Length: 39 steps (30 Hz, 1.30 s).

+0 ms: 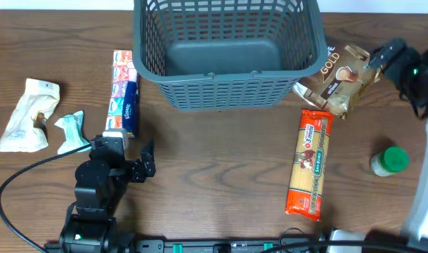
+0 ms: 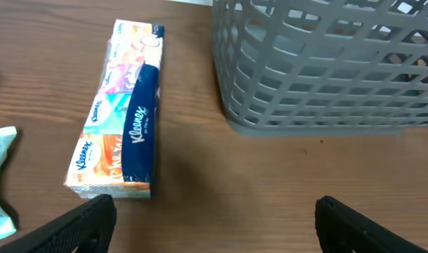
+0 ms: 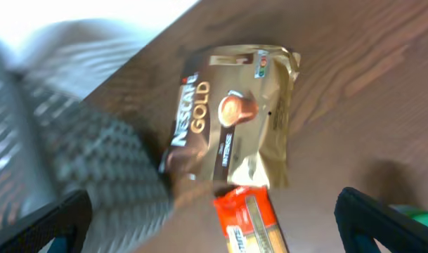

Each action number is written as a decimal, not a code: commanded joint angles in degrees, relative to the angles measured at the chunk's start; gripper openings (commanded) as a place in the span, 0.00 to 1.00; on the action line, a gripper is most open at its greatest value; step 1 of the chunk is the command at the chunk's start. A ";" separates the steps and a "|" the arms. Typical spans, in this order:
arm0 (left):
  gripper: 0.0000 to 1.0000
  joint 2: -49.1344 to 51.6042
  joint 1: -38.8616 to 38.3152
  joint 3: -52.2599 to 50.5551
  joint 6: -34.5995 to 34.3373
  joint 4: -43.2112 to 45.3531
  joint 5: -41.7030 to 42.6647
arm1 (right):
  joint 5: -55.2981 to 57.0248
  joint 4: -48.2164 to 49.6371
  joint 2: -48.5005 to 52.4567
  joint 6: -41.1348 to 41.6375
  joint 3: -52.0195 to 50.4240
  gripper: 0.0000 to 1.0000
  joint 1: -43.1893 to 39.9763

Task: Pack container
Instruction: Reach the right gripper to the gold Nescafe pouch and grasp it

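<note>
basket (image 1: 228, 90): far centre of table (image 1: 221, 190), upright, open top
contents: nothing visible inside, floor bare
handling: likely light, stiff plastic with slotted walls; the rolled rim is the best hold if it must shift, otherwise leave it put
left jaws: wide open, empty, just near of tissue pack (image 1: 126, 91)
right jaws: wide open, empty, by coffee pouch (image 1: 340, 77) just right of basket
loose right: pasta pack (image 1: 310, 161), green-lid jar (image 1: 389, 160)
loose left: white bag (image 1: 27, 116), teal packet (image 1: 72, 130)
</note>
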 commanded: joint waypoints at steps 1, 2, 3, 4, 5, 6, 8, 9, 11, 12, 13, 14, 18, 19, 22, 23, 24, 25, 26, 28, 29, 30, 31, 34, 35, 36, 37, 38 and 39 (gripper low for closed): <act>0.90 0.07 -0.17 1.97 0.31 -0.09 -2.38 | -4.66 2.19 8.41 4.44 0.59 0.99 -1.73; 0.90 0.07 -0.17 1.97 0.31 -0.11 -2.89 | -5.99 3.28 10.67 4.44 0.59 0.99 -1.99; 0.90 0.09 -0.17 1.97 0.31 -0.09 -3.37 | -7.19 4.35 13.31 4.44 0.59 0.99 -2.16; 0.90 0.07 -0.17 1.97 0.31 -0.11 -3.93 | -8.41 5.53 16.17 4.39 0.59 0.99 -2.32; 0.90 0.09 -0.17 1.97 0.31 -0.09 -4.50 | -9.07 6.27 18.29 4.37 0.59 0.99 -2.34; 0.90 0.09 -0.17 1.97 0.31 -0.11 -4.92 | -9.62 7.06 20.61 4.22 0.57 0.99 -2.40; 0.90 0.09 -0.17 1.97 0.31 -0.11 -5.33 | -10.56 8.26 24.04 3.37 0.59 0.99 -2.43; 0.90 0.09 -0.17 1.97 0.31 -0.11 -5.38 | -11.39 8.87 25.88 2.95 0.59 0.99 -2.43; 0.90 0.09 -0.17 1.97 0.31 -0.11 -5.38 | -12.48 9.92 29.14 2.82 0.59 0.99 -2.43; 0.90 0.09 -0.17 1.97 0.31 -0.11 -5.38 | -12.63 10.21 30.12 2.82 0.59 0.99 -2.43; 0.90 0.09 -0.17 1.97 0.31 -0.11 -5.38 | -12.63 10.56 31.45 2.82 0.59 0.99 -2.43; 0.90 0.09 -0.17 1.97 0.31 -0.11 -5.38 | -12.63 10.64 32.26 2.71 0.59 0.99 -2.43; 0.90 0.11 -0.17 1.97 0.28 -0.13 -5.99 | -12.57 11.02 34.64 1.14 0.57 0.99 -2.45; 0.90 0.17 -0.17 1.97 0.28 -0.13 -6.01 | -12.37 11.04 35.04 0.61 0.57 0.99 -2.49; 0.90 0.83 -0.17 1.97 0.28 -0.13 -6.19 | -10.71 10.97 35.60 0.17 0.57 0.99 -2.80; 0.90 1.16 -0.17 1.97 0.26 -0.13 -6.19 | -10.12 11.02 35.69 -0.66 0.52 0.99 -2.95; 0.90 1.53 -0.17 1.97 0.28 -0.13 -6.19 | -9.53 11.02 35.80 -1.16 0.52 0.99 -3.10; 0.90 1.81 -0.17 1.97 0.28 -0.13 -6.19 | -9.38 10.99 35.89 -1.88 0.52 0.99 -3.23; 0.90 2.16 -0.17 1.97 0.26 -0.11 -6.19 | -9.35 11.02 35.98 -2.51 0.52 0.99 -3.30; 0.90 2.80 -0.17 1.97 0.26 -0.11 -6.16 | -9.33 11.04 36.26 -3.37 0.52 0.99 -3.48; 0.90 3.10 -0.17 1.97 0.26 -0.11 -6.16 | -9.16 11.06 36.46 -3.67 0.50 0.99 -3.50; 0.90 3.34 -0.17 1.97 0.26 -0.09 -6.16 | -9.16 11.19 36.61 -4.04 0.50 0.99 -3.52; 0.90 3.58 -0.17 1.97 0.26 -0.07 -6.16 | -9.18 11.23 36.81 -4.48 0.50 0.99 -3.56; 0.90 3.96 -0.17 1.97 0.26 -0.07 -6.16 | -9.20 11.50 37.62 -5.33 0.50 0.99 -3.61; 0.90 4.04 -0.17 1.97 0.26 -0.07 -6.16 | -9.27 11.69 37.90 -5.62 0.50 0.99 -3.61; 0.90 4.11 -0.17 1.97 0.26 -0.07 -6.16 | -9.44 12.02 38.40 -5.70 0.50 0.99 -3.61; 0.90 4.11 -0.17 1.97 0.26 -0.07 -6.16 | -9.64 12.28 38.93 -5.70 0.50 0.99 -3.61; 0.90 4.11 -0.17 1.97 0.26 -0.07 -6.16 | -9.73 12.31 39.17 -5.68 0.50 0.99 -3.61; 0.90 4.11 -0.17 1.97 0.26 -0.07 -6.16 | -9.86 12.52 39.78 -5.70 0.50 0.99 -3.61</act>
